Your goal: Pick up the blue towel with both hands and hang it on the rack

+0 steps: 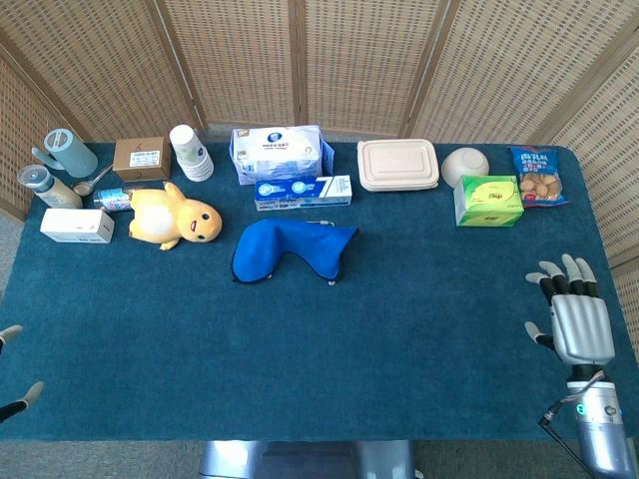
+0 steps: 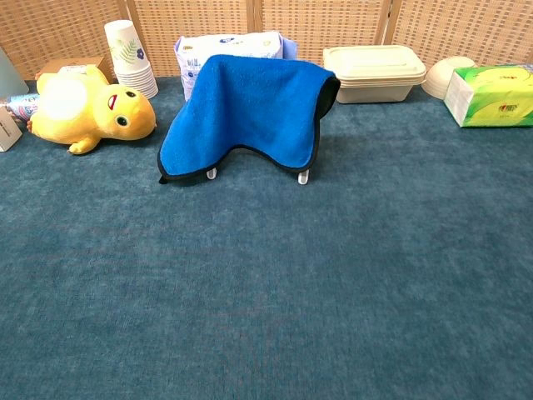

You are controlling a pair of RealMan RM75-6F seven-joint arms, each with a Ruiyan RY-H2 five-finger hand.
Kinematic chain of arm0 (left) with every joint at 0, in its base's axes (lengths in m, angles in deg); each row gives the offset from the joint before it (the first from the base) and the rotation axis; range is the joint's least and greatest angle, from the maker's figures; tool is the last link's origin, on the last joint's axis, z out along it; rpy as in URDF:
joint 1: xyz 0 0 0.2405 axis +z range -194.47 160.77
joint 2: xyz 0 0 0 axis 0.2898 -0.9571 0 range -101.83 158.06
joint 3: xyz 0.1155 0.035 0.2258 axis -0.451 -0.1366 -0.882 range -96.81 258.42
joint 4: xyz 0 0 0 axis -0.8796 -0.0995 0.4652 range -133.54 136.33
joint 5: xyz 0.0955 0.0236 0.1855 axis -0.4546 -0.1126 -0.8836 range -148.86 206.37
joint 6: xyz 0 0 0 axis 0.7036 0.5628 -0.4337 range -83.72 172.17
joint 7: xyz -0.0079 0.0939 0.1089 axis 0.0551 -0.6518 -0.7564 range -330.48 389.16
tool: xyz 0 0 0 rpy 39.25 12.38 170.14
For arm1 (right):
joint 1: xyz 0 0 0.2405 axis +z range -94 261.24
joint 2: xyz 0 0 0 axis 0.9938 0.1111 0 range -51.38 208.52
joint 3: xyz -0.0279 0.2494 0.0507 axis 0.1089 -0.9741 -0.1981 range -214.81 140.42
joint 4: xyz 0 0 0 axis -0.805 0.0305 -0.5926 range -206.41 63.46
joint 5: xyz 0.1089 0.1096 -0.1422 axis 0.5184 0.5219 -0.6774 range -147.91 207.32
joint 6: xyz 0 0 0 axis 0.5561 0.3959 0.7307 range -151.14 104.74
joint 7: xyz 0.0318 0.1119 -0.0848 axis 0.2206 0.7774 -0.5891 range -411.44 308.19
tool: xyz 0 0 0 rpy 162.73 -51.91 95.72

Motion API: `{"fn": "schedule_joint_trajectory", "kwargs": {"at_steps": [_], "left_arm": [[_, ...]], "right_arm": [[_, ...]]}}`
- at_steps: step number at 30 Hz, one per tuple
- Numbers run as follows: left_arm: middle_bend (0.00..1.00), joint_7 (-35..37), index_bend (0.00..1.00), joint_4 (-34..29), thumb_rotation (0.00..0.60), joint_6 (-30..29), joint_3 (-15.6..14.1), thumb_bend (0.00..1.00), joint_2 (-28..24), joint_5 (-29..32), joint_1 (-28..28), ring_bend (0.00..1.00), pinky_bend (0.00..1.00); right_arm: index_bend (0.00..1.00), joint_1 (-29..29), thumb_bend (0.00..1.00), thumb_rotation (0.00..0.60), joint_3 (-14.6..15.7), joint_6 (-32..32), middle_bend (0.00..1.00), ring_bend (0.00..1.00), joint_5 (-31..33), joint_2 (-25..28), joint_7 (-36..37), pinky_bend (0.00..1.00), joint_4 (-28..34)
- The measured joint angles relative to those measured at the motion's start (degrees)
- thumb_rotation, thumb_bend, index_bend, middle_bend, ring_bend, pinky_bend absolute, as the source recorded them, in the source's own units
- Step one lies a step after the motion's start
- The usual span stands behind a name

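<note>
The right hand (image 1: 580, 324) hovers palm-down at the counter's (image 1: 399, 329) right edge, fingers (image 1: 564, 271) spread and released; only the left hand's (image 1: 15, 374) fingertips show at the left edge, grip untellable. The blue towel (image 2: 246, 108) drapes the rack (image 2: 302, 177) mid-counter, open cloth all around

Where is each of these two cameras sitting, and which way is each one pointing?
Head view: high up, looking steeply down on the whole table; the right hand and left hand fingertips show at its near corners.
Chest view: low, near table height, facing the back screen; no part of the robot shows.
Both show the blue towel draped over the rack, and the yellow duck toy.
</note>
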Motion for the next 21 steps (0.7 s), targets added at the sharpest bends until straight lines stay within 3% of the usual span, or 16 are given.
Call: {"fn": "schedule_joint_trajectory", "kwargs": {"at_steps": [21], "left_arm": [[0.12,-3.28,0.22,-3.95,0.600,4.06,3.61,0.06,-0.15,-3.07,-0.24,0.00,0.00]], "right_arm": [[0.30,-3.48,0.16,0.600,-0.68,0.08,0.20,0.02,-3.53,0.63,1.31,0.00,1.11]]}}
